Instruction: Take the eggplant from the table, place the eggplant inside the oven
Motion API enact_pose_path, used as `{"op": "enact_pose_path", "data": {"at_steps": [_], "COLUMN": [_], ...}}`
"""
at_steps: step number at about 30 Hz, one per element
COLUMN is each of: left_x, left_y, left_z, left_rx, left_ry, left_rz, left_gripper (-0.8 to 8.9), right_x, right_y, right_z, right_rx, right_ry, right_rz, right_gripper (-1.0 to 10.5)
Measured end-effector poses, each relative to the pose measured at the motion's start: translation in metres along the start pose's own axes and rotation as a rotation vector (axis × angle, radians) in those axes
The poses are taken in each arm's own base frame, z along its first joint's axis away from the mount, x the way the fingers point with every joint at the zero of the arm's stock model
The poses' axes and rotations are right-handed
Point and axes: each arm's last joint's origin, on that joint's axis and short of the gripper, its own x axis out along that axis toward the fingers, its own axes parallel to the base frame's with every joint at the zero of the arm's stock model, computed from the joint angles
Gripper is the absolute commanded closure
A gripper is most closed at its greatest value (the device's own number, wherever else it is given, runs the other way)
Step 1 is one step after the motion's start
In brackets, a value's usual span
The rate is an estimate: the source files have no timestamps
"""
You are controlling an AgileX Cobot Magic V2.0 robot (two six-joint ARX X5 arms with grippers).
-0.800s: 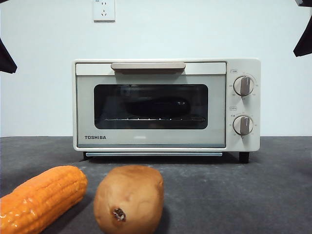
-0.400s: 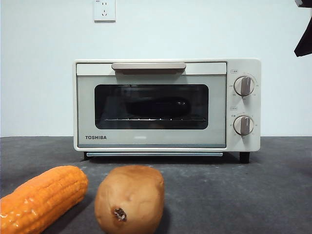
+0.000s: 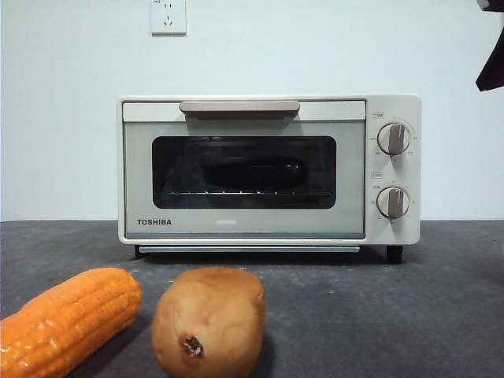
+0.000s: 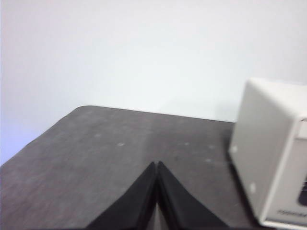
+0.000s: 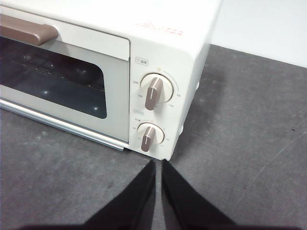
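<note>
Wrist views | left hand [image 4: 157, 165] closed, empty; right hand [image 5: 158, 163] closed, empty

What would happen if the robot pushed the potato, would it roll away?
The potato would probably wobble rather than roll far, since its shape looks lumpy and egg-like. It looks solid, so likely stiff. Its rounded sides could slip between narrow jaws.

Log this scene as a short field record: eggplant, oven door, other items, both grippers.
eggplant: inside the oven, lying on the wire rack, seen through the glass
oven door: closed
corn cob: on the table, in front of the oven
potato: on the table, beside the corn cob
left gripper: shut, empty, beside the oven
right gripper: shut, empty, near the knobs
</note>
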Motion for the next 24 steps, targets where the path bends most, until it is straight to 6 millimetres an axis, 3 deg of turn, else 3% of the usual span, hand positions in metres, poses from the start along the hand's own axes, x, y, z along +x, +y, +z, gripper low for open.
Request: {"op": "enact_pose_path", "data": {"at_steps": [7, 24], "left_x": [-0.003, 0.002], "left_y": [0.005, 0.007], "left_z": [-0.020, -0.047], "left_rx": [0.003, 0.015], "left_ry": [0.005, 0.086], "left_rz": [0.030, 0.036], "left_gripper": [8.10, 8.10], "right_x": [0.000, 0.000], "right_y": [0.000, 0.000], "right_z": [0.000, 0.000], "right_rx": [0.000, 0.000], "right_ry": [0.000, -0.003], "right_rz": [0.000, -0.007], "right_gripper": [9.4, 9.4]}}
